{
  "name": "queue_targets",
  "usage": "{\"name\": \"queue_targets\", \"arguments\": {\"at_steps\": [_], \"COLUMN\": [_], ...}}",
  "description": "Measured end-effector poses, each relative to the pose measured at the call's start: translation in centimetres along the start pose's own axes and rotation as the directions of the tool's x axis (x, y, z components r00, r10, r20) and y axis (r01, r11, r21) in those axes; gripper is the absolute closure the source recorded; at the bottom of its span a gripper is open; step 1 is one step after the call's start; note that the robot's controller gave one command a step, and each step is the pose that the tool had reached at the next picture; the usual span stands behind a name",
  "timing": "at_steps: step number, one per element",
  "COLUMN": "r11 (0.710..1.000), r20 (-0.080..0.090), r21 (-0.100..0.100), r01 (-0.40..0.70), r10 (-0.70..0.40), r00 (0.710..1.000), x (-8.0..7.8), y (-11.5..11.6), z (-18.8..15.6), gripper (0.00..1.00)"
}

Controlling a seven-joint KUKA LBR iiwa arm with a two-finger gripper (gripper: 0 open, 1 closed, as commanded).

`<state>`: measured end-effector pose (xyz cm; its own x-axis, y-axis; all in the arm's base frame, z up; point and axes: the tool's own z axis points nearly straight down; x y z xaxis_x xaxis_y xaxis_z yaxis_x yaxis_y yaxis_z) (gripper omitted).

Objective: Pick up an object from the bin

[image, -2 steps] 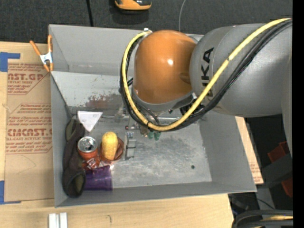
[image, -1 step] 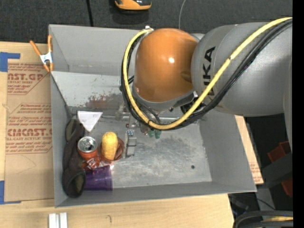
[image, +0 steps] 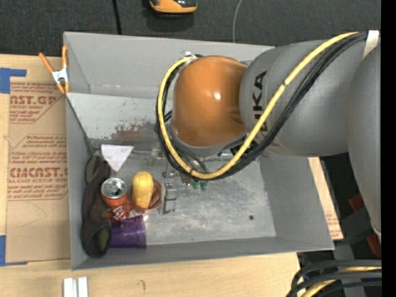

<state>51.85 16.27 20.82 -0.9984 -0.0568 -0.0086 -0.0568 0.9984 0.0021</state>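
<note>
Camera view, bin contents and arm, one entry each.

1. Bin (image: 235, 209): grey metal, with the floor bare from the centre out to 3 o'clock. Its loose things are gathered at 8 o'clock.
2. Arm (image: 309, 104): grey, and enters from 3 o'clock. An orange cover (image: 207, 101) sits at the wrist, looped by yellow and black cables (image: 164, 104).
3. Gripper (image: 168, 197): grey metal, projecting below the cover at its 7 o'clock and low over the floor. Whether it is spread or pressed together cannot be told. Nothing is seen held in it.
4. Lemon (image: 143, 189): the nearest thing, just beside the gripper at its 9 o'clock. Whether they touch is unclear. It is a yellow, smooth oval with its long axis running 12 to 6. A dark red edge shows at its 4 o'clock side, and what that belongs to is unclear.
5. Can (image: 114, 192): red with a silver top, upright, against the lemon at its 9 o'clock.
6. Cup (image: 128, 232): purple, lying on its side at 7 o'clock of the lemon.
7. Cone (image: 116, 155): white, point downward, at 11 o'clock of the lemon.
8. Cloth (image: 94, 212): dark and crumpled, along the 9 o'clock wall behind the can and cup.
</note>
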Motion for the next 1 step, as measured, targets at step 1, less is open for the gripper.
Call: {"name": "queue_targets", "arguments": {"at_steps": [1], "r11": [0.976], "r20": [-0.007], "r21": [0.0], "r01": [0.219], "r10": [-0.219], "r00": [0.976], "x": [0.06], "y": [-0.59], "z": [4.49], "gripper": [0.0]}}
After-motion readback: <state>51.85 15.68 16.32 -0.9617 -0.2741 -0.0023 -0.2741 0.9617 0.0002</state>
